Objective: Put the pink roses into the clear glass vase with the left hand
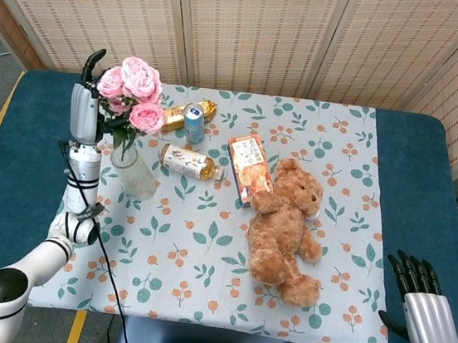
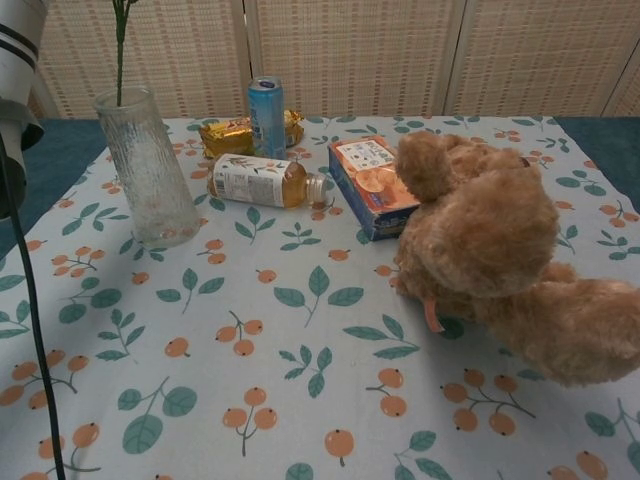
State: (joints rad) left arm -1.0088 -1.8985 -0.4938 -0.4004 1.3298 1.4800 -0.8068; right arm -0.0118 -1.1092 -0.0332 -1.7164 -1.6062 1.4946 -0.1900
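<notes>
Hovering high over the table's left side, the left hand [image 1: 85, 97] grips the pink roses [image 1: 132, 93] by their stems, blooms up, right above the clear glass vase [image 2: 150, 167]. The chest view shows a thin green stem [image 2: 120, 48] hanging down to the vase's rim, its tip seemingly just inside the mouth; how deep it reaches is hard to tell through the ribbed glass. So the insertion looks barely begun, and the bunch is still carried by the hand.

Doing this well calls for a straight, slow descent, with the stems kept vertical and centred on the opening so no stem catches the rim and tips the tall, narrow vase. The hand should let go only once the stems are well down and the flower heads can rest on the rim. Close by lie a tea bottle [image 1: 187, 161] and a blue can [image 1: 194, 123], so a toppled vase would hit them. The teddy bear [image 1: 285, 229] is well apart. The right hand [image 1: 418, 299] hovers at the table's near right corner, fingers straight and apart, holding nothing.
</notes>
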